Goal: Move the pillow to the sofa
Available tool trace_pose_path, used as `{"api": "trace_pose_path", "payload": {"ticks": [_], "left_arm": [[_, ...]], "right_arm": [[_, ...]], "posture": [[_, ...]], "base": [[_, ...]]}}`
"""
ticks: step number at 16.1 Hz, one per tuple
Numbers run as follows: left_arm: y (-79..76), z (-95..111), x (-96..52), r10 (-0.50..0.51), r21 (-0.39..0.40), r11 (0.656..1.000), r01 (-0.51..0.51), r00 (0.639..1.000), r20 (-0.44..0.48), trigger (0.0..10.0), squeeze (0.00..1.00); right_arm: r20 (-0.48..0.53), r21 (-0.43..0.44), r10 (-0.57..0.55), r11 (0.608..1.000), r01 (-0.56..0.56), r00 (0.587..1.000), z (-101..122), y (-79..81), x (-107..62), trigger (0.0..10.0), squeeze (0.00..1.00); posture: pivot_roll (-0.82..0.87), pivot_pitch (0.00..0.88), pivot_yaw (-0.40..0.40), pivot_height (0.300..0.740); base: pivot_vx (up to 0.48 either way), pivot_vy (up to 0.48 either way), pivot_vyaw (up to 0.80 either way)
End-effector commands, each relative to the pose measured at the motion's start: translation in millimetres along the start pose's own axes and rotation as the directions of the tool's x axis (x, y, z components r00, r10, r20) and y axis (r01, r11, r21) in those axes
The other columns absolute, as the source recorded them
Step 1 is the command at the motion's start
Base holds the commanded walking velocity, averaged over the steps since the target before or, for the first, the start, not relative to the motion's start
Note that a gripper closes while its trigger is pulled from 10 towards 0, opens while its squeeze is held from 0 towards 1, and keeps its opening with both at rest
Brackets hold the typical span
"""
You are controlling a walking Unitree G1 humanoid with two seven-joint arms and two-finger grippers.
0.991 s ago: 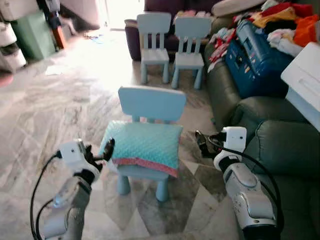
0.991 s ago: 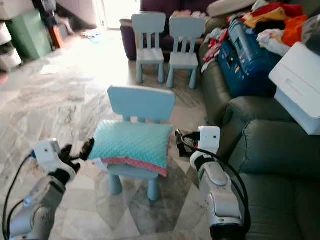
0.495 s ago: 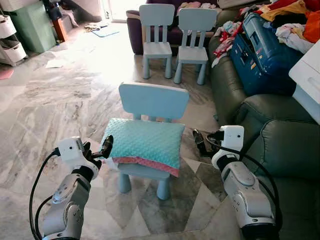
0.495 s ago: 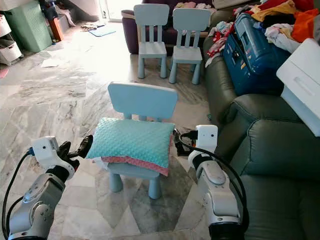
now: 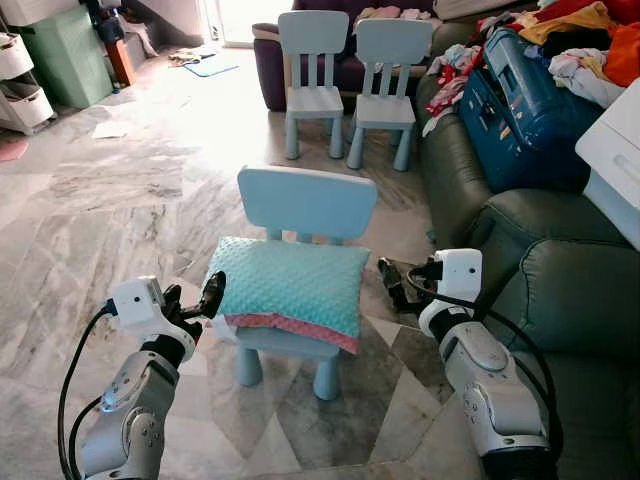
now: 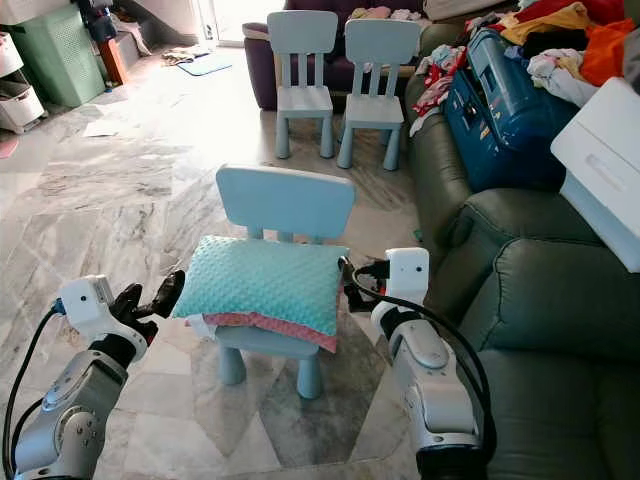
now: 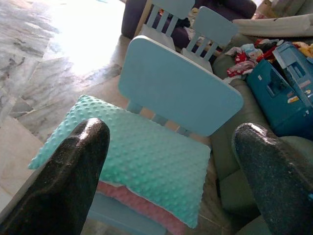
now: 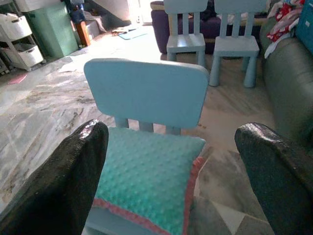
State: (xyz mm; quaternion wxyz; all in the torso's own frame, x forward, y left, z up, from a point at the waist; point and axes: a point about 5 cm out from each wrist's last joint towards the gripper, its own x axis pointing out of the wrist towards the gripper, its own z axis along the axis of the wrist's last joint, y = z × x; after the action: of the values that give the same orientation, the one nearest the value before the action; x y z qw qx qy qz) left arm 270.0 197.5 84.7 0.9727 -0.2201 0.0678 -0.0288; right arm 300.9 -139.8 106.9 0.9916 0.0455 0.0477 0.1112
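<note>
A teal dotted pillow (image 5: 290,285) with a pink underside lies flat on the seat of a small light-blue chair (image 5: 306,199). My left gripper (image 5: 202,301) is open at the pillow's left end, level with it and very close. At the pillow's right end, just off its corner, my right gripper (image 5: 389,284) is also open. In the left wrist view the pillow (image 7: 142,156) spans the gap between the fingers of the left gripper (image 7: 171,129). The right gripper (image 8: 172,128) likewise frames the pillow (image 8: 146,176). The green sofa (image 5: 560,290) stands to my right.
On the sofa's far part lie a blue suitcase (image 5: 520,100), a heap of clothes (image 5: 590,45) and a white box (image 5: 615,150). Two more small blue chairs (image 5: 315,60) stand at the back. A green cabinet (image 5: 70,65) is far left. Marble floor surrounds the chair.
The blurred view has steadied and shifted slightly. My right gripper has edged a little closer to the pillow's right end. The left gripper and the pillow are much as before.
</note>
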Motion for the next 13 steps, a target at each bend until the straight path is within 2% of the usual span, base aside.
{"api": "trace_pose_path", "payload": {"ticks": [1, 4, 13], "left_arm": [[0.6, 2.8, -1.3, -0.004, 0.007, 1.0, 0.004, 1.0, 0.005, 10.0, 0.0], [-2.3, 0.5, -2.6, -0.02, -0.004, 1.0, 0.02, 1.0, -0.003, 10.0, 0.0], [-4.0, -3.4, -3.1, -0.034, -0.002, 0.999, 0.034, 0.999, -0.021, 10.0, 0.0]], "right_arm": [[0.041, -0.069, 0.043, 0.997, -0.041, 0.998, 7.6, 6.3, -1.1, 10.0, 0.0], [0.05, -0.102, 0.084, 0.992, -0.079, 0.995, 7.9, 15.0, -2.5, 10.0, 0.0], [0.052, -0.104, 0.084, 0.992, -0.078, 0.995, 7.9, 13.1, -4.8, 10.0, 0.0]], "posture": [[-0.13, 0.052, -0.032, 0.74], [-0.13, 0.052, -0.032, 0.74], [-0.14, 0.059, -0.033, 0.74]], "base": [[0.255, 0.0, 0.0], [0.304, 0.0, 0.0], [0.381, 0.0, 0.0]]}}
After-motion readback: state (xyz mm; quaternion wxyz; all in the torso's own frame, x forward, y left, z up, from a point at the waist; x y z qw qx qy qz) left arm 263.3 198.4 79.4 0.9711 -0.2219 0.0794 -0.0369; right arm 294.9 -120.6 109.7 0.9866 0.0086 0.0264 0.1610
